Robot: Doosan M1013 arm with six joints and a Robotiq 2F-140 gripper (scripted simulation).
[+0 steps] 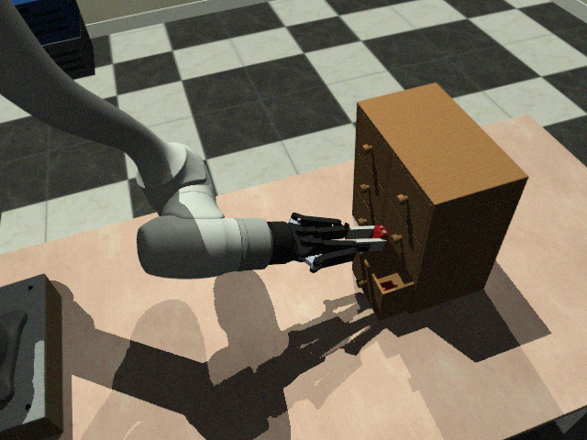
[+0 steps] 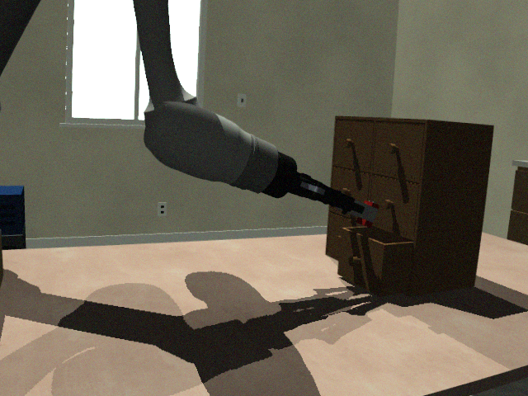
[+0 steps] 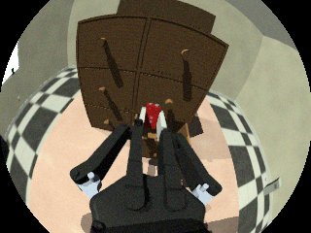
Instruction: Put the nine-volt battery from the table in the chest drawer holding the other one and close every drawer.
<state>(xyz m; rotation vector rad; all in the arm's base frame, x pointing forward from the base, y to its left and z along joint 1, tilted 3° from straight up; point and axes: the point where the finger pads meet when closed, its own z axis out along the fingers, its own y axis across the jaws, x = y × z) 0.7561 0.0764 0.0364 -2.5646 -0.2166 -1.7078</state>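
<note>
My gripper (image 1: 382, 237) (image 2: 370, 213) (image 3: 151, 115) is shut on a red nine-volt battery (image 1: 380, 231) (image 2: 365, 212) (image 3: 152, 115) and holds it upright in front of the wooden chest (image 1: 440, 156) (image 2: 456, 195) (image 3: 155, 46), just above the open drawer. The bottom right drawer (image 1: 389, 295) (image 2: 385, 257) is pulled part way out. Inside it lies another red battery (image 1: 388, 285). The other drawers look pushed in, each with a small knob.
The chest stands on the pink table (image 1: 142, 302) (image 2: 170, 264) toward its right side. A dark grey block (image 1: 28, 350) sits at the table's near left edge. A dark cabinet (image 1: 57, 33) stands on the checkered floor at far left.
</note>
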